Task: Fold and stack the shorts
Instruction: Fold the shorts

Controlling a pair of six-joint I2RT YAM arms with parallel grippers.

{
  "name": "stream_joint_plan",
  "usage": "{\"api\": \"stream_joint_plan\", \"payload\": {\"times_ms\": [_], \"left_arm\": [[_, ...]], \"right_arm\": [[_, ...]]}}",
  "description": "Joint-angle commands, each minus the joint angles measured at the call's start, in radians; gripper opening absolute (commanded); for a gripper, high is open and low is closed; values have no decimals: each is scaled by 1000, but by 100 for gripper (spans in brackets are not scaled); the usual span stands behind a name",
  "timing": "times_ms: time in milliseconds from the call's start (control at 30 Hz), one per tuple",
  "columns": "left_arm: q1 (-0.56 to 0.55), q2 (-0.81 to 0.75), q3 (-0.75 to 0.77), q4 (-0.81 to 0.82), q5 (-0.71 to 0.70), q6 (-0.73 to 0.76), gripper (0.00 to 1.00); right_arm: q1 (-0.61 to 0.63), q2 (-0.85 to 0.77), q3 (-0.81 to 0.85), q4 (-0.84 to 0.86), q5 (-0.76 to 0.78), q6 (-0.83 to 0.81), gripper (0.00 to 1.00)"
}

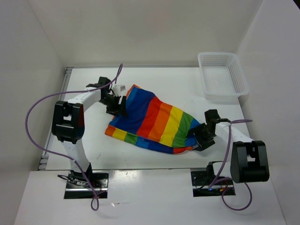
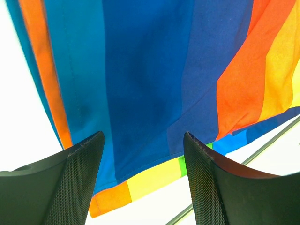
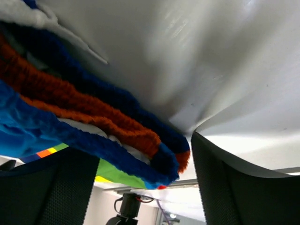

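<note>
I judge a fold is just starting: the shorts (image 1: 154, 119) lie rumpled in the middle of the table (image 1: 187, 86), rainbow stripes running from blue at my left to green at my right. My left claw (image 2: 143, 140) hangs wide over the blue end; my right claw (image 3: 145, 154) stands open around the bunched edge at the green end. Next both must pinch their edges and carry one side over evenly.

From above, the tips of the right pincer (image 1: 194, 138) cannot be made out against the shorts (image 1: 154, 119).
</note>
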Motion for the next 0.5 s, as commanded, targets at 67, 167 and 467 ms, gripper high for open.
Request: {"api": "stream_joint_plan", "payload": {"times_ms": [67, 167, 467], "left_arm": [[8, 28, 29, -1, 32, 24, 75], [8, 28, 29, -1, 32, 24, 75], [17, 55, 29, 27, 41, 24, 75]], "right_arm": [[4, -11, -43, 81, -27, 63, 72], [4, -21, -52, 112, -27, 107, 61], [4, -64, 41, 126, 42, 72, 0]]}}
